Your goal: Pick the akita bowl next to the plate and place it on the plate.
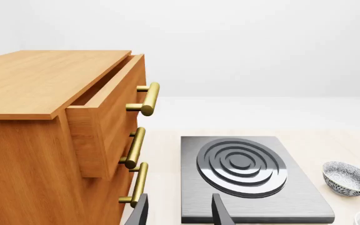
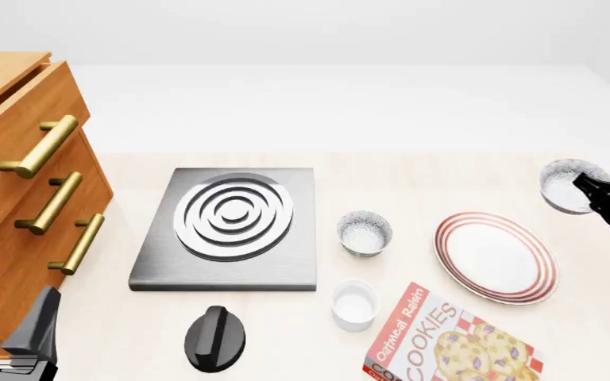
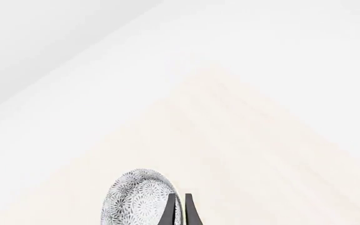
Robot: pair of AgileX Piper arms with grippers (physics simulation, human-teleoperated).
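One grey-and-white speckled akita bowl hangs by its rim just beyond the far right of the red-ringed plate, pinched by my right gripper. The right wrist view shows that bowl with its speckled inside turned toward the camera and my right gripper shut on its rim. A second akita bowl stands upright on the table just left of the plate and also shows in the left wrist view. My left gripper is open and holds nothing, low at the near left by the cabinet.
A wooden cabinet with brass handles fills the left, its top drawer pulled out a little. A grey stove plate lies mid-table with a black knob in front. A white cup and a cookie box sit near the plate.
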